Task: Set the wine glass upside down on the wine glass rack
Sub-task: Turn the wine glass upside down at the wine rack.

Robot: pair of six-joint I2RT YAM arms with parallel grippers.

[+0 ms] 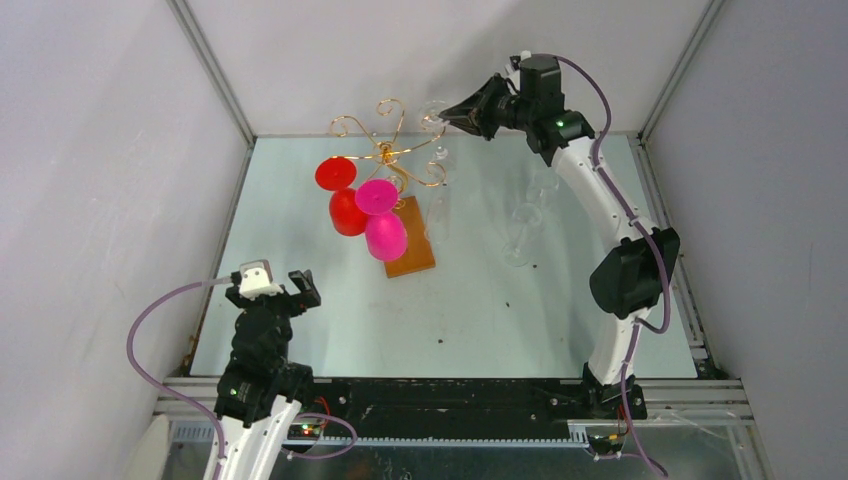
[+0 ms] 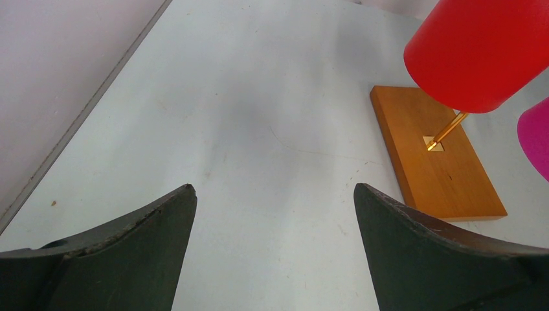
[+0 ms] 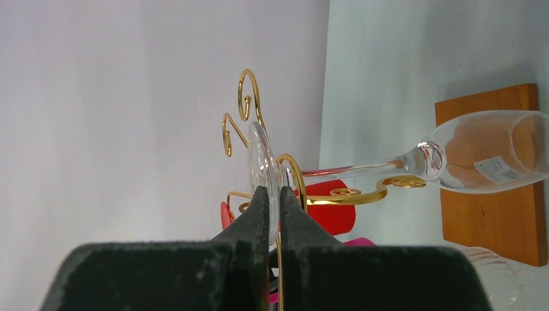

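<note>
Status: the placement is judged near complete. The right claw (image 3: 270, 194) is clenched on the disc foot of the clear wine glass (image 3: 492, 159), which is inverted, bowl downward above the wooden base. In the right wrist view its stem runs alongside a gold scroll arm of the wine glass rack (image 3: 362, 194). Whether the foot already bears on the wire cannot be confirmed. A red glass (image 1: 345, 210) and a pink glass (image 1: 385, 235) hang upside down on other arms of the rack. Further clear glasses (image 1: 520, 235) stand on the worktop (image 1: 480, 320) to the right of the rack. The left claw (image 2: 272, 194) is released and empty, well above the worktop and well apart from the rack. Remaining steps, as judged: seat the foot on the scroll arm, release the right claw, and withdraw it clear of the wire.
</note>
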